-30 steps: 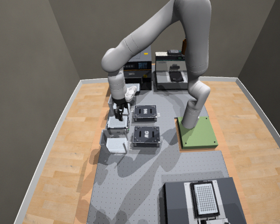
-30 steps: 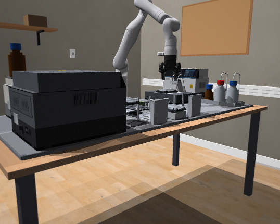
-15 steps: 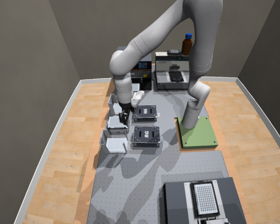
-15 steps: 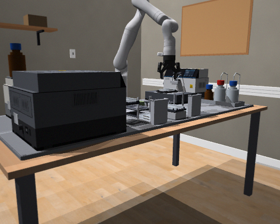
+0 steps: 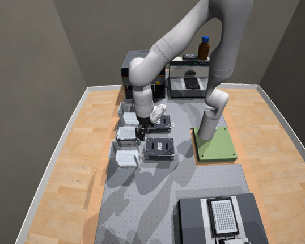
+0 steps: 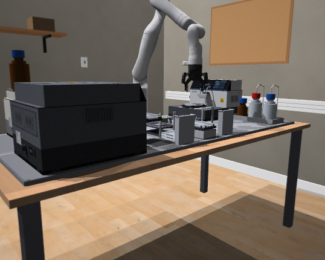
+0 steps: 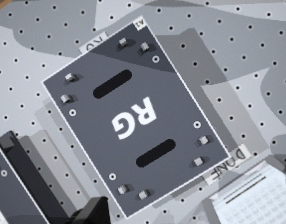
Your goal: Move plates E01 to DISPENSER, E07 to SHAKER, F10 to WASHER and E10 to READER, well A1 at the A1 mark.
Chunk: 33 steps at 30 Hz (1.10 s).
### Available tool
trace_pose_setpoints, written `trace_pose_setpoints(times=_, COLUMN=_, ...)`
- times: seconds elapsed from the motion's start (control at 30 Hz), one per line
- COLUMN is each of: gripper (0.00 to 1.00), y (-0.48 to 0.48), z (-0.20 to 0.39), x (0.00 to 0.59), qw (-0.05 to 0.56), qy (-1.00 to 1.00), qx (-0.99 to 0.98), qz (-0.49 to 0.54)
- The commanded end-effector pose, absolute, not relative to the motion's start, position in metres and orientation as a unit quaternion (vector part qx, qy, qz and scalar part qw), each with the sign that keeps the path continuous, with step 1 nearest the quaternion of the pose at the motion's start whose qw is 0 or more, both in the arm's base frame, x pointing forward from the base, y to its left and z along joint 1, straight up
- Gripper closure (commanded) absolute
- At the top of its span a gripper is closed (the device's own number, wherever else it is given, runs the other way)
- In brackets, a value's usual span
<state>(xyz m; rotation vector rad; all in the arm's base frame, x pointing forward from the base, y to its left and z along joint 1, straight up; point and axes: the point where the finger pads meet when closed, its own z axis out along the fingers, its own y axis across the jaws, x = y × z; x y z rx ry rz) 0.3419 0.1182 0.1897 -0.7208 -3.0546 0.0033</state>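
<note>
Item: gripper [image 5: 140, 133], jaws spread fully wide and holding nothing, hanging high over the desk [image 5: 149, 181] between the left column of plate stations and the regrip nest RG [image 5: 159, 146]; the wrist view looks straight down on that bare nest [image 7: 89, 107]. Item: white plate [image 5: 127, 132] on the middle station of the left column, just beside the gripper, with a rack to either side, each showing a white plate [image 5: 130, 118] [image 5: 127, 158]. Item: another white plate [image 5: 224, 216] on the instrument at the near edge. Item: a dark recess on the far instrument [image 5: 191, 83]; you cannot tell from here whether it holds a plate, and no plate label is legible in any view. Risks, as judgement: if you descend while offset toward the nest, one finger may land on the plate's rim or the rack wall and tip it. If you pick a plate by guess, you may disturb a stack that must stay untouched. If you ignore the A1 corner [image 7: 139, 23], you may seat a plate reversed.
</note>
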Motion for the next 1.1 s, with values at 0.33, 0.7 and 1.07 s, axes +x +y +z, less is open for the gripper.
trace_pose_setpoints(times=0.33, gripper=0.0, y=0.145, z=0.19, x=0.31, qw=-0.001, qy=-0.973, qx=-0.23, qz=0.003)
trace_pose_setpoints(times=0.7, gripper=0.0, y=0.164, z=0.19, x=0.287, qw=-0.001, qy=-0.957, qx=-0.289, qz=0.003)
trace_pose_setpoints(times=1.07, gripper=0.0, y=0.184, z=0.19, x=0.264, qw=-0.001, qy=-0.951, qx=-0.308, qz=0.003)
